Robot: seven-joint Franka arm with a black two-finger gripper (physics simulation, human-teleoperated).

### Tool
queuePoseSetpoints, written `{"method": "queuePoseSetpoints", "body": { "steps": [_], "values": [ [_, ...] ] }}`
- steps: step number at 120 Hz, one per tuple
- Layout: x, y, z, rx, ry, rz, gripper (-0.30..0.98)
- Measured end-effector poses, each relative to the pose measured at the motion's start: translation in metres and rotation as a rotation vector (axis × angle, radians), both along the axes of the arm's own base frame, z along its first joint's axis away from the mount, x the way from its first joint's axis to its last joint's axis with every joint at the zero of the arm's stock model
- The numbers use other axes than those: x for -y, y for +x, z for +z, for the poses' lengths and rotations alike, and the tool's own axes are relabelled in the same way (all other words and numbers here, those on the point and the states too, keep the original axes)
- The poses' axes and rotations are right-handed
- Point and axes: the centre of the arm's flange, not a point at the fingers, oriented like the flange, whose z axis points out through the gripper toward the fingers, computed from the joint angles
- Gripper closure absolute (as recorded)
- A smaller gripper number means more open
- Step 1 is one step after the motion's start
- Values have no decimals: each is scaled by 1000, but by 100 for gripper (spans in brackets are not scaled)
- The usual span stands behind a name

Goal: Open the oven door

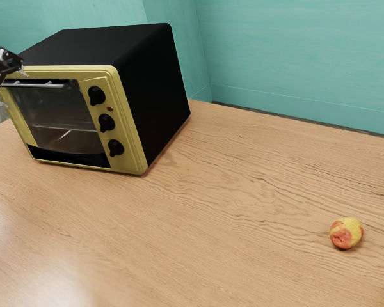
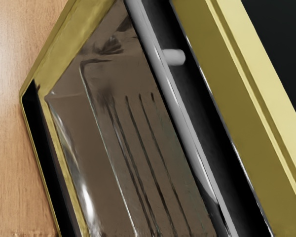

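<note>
The oven door (image 1: pixel 59 120) is closed on the front of the toaster oven (image 1: pixel 155 77), at the exterior view's left on the wooden worktop (image 1: pixel 230 192). It should swing stiffly on a lower hinge, its glass pane hard and probably breakable, so the hold belongs on the smooth metal bar handle (image 2: pixel 178 101) along its top, near the middle, clear of the mounting post (image 2: pixel 174 57). The gripper (image 1: pixel 8 62) is near that handle; whether its jaws are apart or together I cannot tell. The red-and-yellow fruit (image 1: pixel 347 233) lies well outside the door's likely swing.
</note>
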Motion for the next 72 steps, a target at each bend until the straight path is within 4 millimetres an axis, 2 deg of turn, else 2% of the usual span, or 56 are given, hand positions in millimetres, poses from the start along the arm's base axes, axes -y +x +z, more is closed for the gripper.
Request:
{"method": "queuePoseSetpoints", "body": {
  "steps": [22,45,64,72],
  "values": [
    [-2,3,-2,5,7,-6,0],
    [-3,7,-11,138,-154,14,0],
    [-25,1,-30,101,-133,44,0],
    [-28,3,-33,98,-122,44,0]
  ]
}}
